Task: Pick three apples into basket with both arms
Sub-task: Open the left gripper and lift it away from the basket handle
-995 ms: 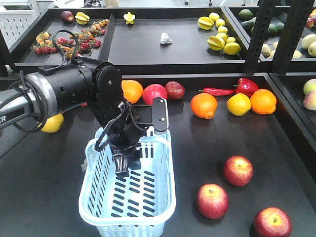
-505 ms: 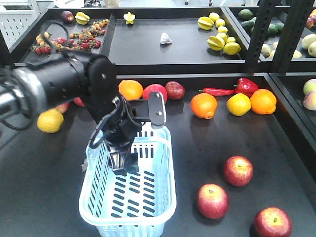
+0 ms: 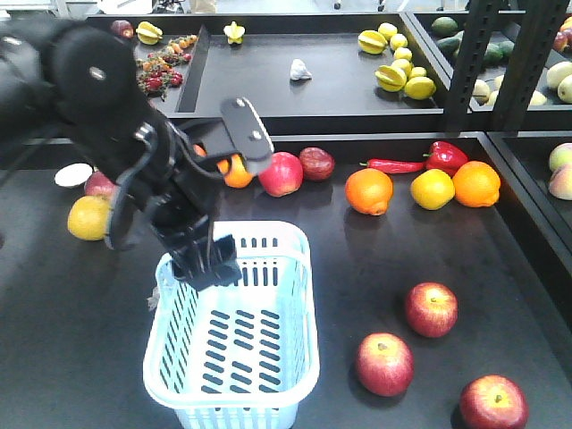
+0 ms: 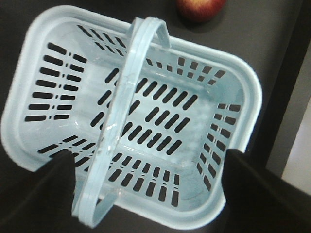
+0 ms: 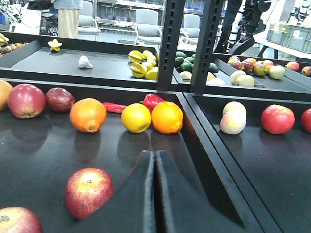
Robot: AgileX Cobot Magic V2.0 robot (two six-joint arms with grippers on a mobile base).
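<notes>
The pale blue basket (image 3: 268,357) stands on the dark table at the front left, with nothing in it. Its handle (image 4: 116,116) crosses it in the left wrist view. My left gripper (image 3: 204,264) hangs just above the basket's far left rim. It is open (image 4: 150,162), fingers wide apart, holding nothing. Three red apples lie to the right of the basket: one (image 3: 431,308), one (image 3: 384,364) and one (image 3: 492,402). My right gripper (image 5: 154,162) is shut and empty, low over the table, with an apple (image 5: 89,191) to its left. It is out of the front view.
Behind the basket lies a row of fruit: red fruits (image 3: 281,173), oranges (image 3: 368,190) (image 3: 475,183), a lemon (image 3: 433,189) and a red pepper (image 3: 445,156). A yellow fruit (image 3: 89,217) sits at the left. A raised divider (image 5: 204,160) bounds the table on the right.
My left arm has lifted up and back to the left. Its gripper has come out of the basket and now hangs above the far rim. The apples have not moved.
</notes>
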